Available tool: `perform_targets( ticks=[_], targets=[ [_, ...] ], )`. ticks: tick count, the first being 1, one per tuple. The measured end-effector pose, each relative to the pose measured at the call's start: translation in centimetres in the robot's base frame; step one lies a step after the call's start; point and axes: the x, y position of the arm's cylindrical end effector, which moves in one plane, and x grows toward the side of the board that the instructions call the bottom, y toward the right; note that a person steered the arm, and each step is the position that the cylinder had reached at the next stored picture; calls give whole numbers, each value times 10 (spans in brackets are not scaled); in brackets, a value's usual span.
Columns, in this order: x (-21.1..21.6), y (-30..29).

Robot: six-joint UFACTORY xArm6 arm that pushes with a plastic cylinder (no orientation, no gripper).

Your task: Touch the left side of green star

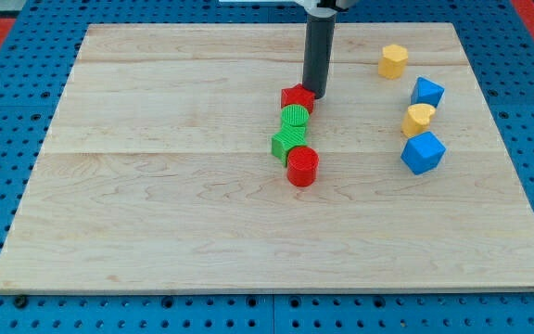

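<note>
Four blocks form a short touching column at the board's middle. From the top these are a red angular block, a round green block, a green block with a pointed outline that looks like the green star, and a red cylinder. My tip is down on the board at the upper right edge of the red angular block, touching or nearly touching it. It is above and right of the green star, with the round green block between them. The star's left side faces bare wood.
At the view's right are a yellow hexagonal block, a blue block, a yellow block and a larger blue cube. The wooden board lies on a blue perforated base.
</note>
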Motion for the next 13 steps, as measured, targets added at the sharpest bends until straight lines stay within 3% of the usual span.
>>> perform_targets(
  ticks=[4, 6, 11, 13],
  targets=[
    [-26, -17],
    [-20, -99],
    [113, -122],
    [110, -121]
  ],
)
